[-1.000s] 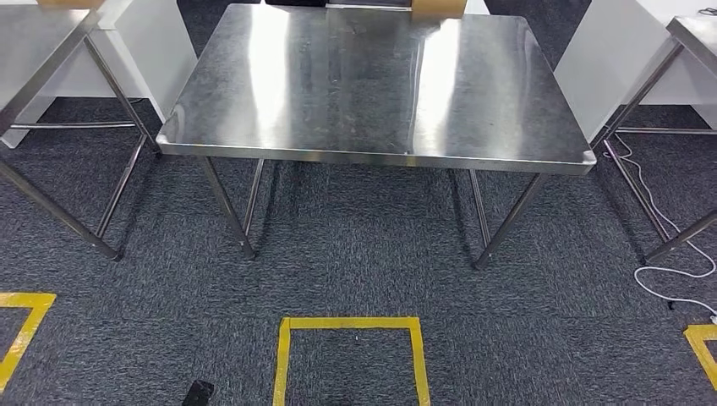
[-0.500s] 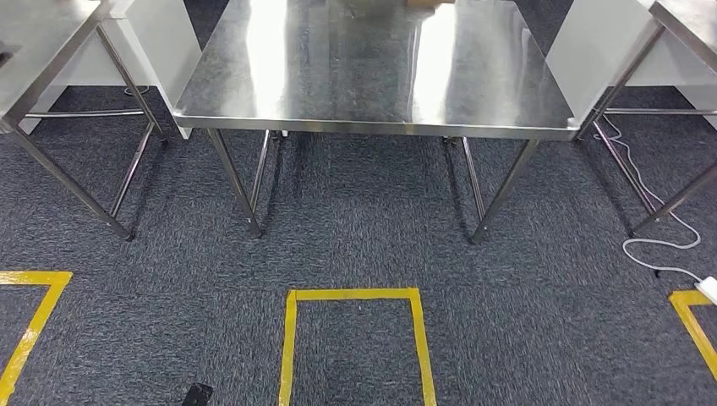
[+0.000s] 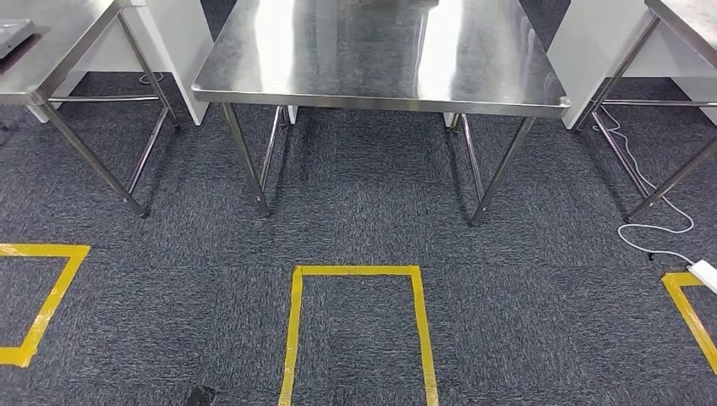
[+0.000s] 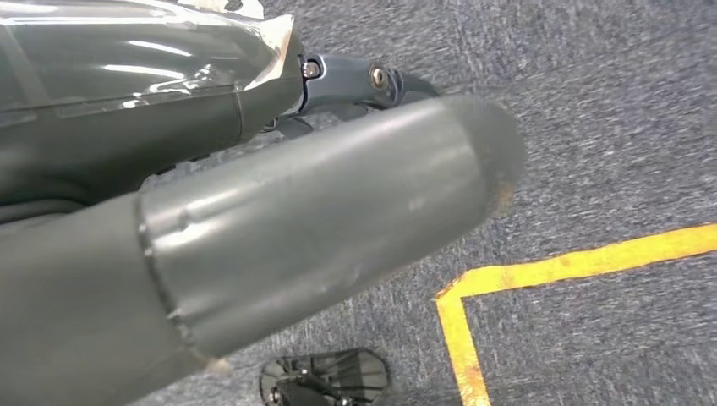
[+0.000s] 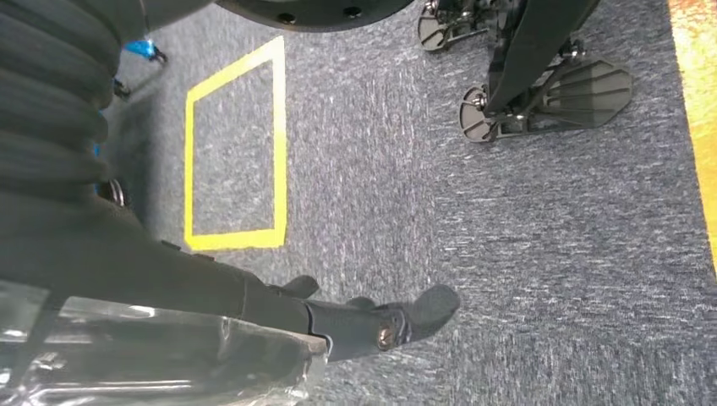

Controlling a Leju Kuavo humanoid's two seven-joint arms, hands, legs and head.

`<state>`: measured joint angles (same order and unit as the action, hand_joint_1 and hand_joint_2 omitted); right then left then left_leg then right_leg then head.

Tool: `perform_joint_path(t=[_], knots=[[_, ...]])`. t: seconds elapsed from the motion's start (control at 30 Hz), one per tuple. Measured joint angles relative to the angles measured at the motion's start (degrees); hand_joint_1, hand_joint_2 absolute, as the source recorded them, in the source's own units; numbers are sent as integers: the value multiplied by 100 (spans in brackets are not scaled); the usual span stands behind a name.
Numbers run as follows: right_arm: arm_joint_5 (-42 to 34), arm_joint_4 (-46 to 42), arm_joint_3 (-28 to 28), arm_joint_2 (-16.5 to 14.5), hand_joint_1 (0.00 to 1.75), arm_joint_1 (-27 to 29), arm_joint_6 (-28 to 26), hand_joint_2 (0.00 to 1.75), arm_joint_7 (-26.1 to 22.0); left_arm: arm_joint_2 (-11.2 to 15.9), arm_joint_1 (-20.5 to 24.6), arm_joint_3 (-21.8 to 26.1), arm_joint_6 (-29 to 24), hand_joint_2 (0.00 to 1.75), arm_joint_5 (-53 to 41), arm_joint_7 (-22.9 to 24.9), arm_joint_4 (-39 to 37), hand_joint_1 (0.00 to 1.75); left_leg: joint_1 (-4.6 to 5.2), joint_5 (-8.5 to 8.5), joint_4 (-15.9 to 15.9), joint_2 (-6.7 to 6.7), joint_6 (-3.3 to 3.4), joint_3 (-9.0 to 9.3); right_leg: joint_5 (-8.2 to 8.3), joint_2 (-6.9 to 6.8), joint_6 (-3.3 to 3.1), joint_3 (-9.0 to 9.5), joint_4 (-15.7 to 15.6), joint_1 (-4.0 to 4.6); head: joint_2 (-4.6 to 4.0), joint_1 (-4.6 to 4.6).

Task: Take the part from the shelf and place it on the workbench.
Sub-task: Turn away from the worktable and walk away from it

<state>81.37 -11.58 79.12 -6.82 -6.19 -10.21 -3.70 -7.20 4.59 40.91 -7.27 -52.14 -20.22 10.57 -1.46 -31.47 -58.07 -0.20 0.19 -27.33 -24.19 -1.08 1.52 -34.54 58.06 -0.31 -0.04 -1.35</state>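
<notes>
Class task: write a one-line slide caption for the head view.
Steel workbench on grey carpet, yellow taped floor box in front.

Bright overhead glare on steel workbench [image 3: 380,51]; wrist views blurred close-up.

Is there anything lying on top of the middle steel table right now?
No, the visible top of the middle steel table is bare, with light glare on it.

3 steel surfaces [image 3: 380,59] [image 3: 42,42] [image 3: 689,17] stand on the carpet, with 3 yellow tape outlines [image 3: 355,272] [image 3: 51,288] [image 3: 689,309] and 1 white cable [image 3: 651,220].
</notes>
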Motion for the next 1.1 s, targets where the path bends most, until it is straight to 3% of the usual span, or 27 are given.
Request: perform_joint_path(t=[0.07,0.1,0.13,0.2,0.23,0.27,0.3,0.33,0.37,0.43,0.47,0.5,0.53,0.57,0.6,0.63,0.7,0.73,0.77,0.8,0.83,0.9,0.97,1.03,1.1], knots=[[-1,0,0,6,0,8,0,175,-1,-9,-5,1,1,0,-1,-4,-2,0,5,116,36,27,134,-138,-6,15,62,-92,52,-2,0,-3],[-4,0,0,10,0,20,0,175,1,-11,-7,2,2,0,-2,-3,-2,0,2,197,55,41,200,-220,-157,32,54,-157,173,-9,0,12],[-10,0,0,12,0,28,0,175,2,-12,-5,3,3,0,-6,-2,-2,0,-1,280,65,55,241,-317,-415,48,26,-243,405,-26,0,27],[-31,0,0,6,0,32,0,175,5,-8,1,5,13,0,-29,6,-2,0,15,448,62,68,265,-523,-939,68,2,-400,1075,-49,0,59],[-42,0,0,4,0,28,0,175,5,-10,4,5,21,0,-43,13,-2,0,20,538,58,79,256,-636,-1047,69,41,-422,1392,-58,0,59],[-50,0,0,5,0,23,0,175,5,-12,9,4,30,0,-55,21,-2,0,21,629,53,90,244,-741,-1004,71,112,-371,1587,-67,0,60],[-54,0,0,9,0,21,0,175,4,-15,16,4,37,0,-62,29,-2,0,19,719,47,100,226,-846,-862,72,195,-238,1619,-76,0,60],[-55,0,0,15,0,17,0,175,3,-19,24,3,40,0,-63,37,-2,0,15,809,43,105,202,-946,-704,73,259,-2,1447,-88,0,61],[-55,0,0,19,0,10,1,175,1,-20,34,4,40,0,-64,44,-1,0,18,895,36,106,169,-1029,-634,78,285,344,1070,-102,0,62],[-61,1,0,24,0,-19,4,175,-14,-22,51,4,32,0,-67,54,3,0,32,1060,44,106,91,-1140,-793,102,209,1045,76,-71,0,52],[-68,1,0,23,0,-32,6,175,-26,-21,61,4,27,0,-70,57,5,0,41,1142,60,108,57,-1157,-897,113,146,1234,-258,-48,0,45],[-76,2,0,23,0,-38,9,175,-36,-20,68,3,25,0,-74,57,8,0,40,1222,89,108,28,-1164,-940,117,87,1279,-409,-14,0,36],[-87,2,0,22,0,-36,11,175,-43,-17,70,2,24,0,-83,60,8,0,29,1273,114,107,1,-1171,-901,110,25,1213,-387,-34,0,24],[-96,2,0,21,0,-27,16,175,-46,-13,69,2,25,0,-92,65,8,0,13,1211,86,101,-21,-1194,-843,92,-35,1162,-371,-49,0,19],[-104,2,0,22,0,-18,21,175,-46,-10,63,1,26,0,-101,70,8,0,-1,1015,-28,93,-38,-1232,-780,73,-110,1102,-356,-59,0,10],[-111,2,1,24,0,-10,27,175,-46,-8,60,1,27,0,-109,76,7,0,-12,712,-258,83,-52,-1285,-710,53,-181,1037,-353,-69,0,2],[-117,2,2,26,0,-4,40,175,-47,-5,61,-1,28,0,-116,80,8,0,-13,79,-981,67,-66,-1405,-574,29,-266,881,-342,-18,0,-8],[-120,2,2,26,0,-4,47,175,-49,-3,62,-2,28,0,-120,81,8,0,-13,-59,-1332,63,-69,-1430,-510,25,-279,791,-329,7,0,-11],[-121,2,1,26,0,-3,55,175,-50,-2,63,-2,28,0,-122,84,9,0,-11,-58,-1559,62,-65,-1397,-452,23,-280,705,-306,30,0,-11],[-123,2,1,26,0,-1,60,175,-52,-1,65,-2,28,0,-127,87,9,0,-9,58,-1598,62,-50,-1274,-402,23,-272,613,-266,47,0,-13],[-128,2,1,26,0,-1,64,175,-53,-1,67,-2,28,0,-131,92,9,0,-4,210,-1437,60,-23,-1054,-362,25,-260,523,-215,58,0,-14],[-143,2,2,19,0,-4,68,175,-54,4,80,-2,27,0,-144,101,13,0,15,294,-707,46,54,-468,-307,27,-219,370,-99,73,0,-13],[-157,2,2,10,0,-8,72,175,-55,10,97,-4,24,0,-163,105,17,0,53,165,-146,34,102,-114,-249,17,-151,275,-37,76,0,-12],[-162,2,1,9,0,-11,75,175,-56,11,107,-5,19,0,-174,107,18,0,75,163,26,39,135,-96,-170,6,-67,207,-25,78,0,-11],[-163,2,0,14,0,-8,77,175,-55,8,115,-5,17,0,-176,109,18,0,60,276,115,62,206,-182,-267,24,-29,115,89,75,0,-2]])
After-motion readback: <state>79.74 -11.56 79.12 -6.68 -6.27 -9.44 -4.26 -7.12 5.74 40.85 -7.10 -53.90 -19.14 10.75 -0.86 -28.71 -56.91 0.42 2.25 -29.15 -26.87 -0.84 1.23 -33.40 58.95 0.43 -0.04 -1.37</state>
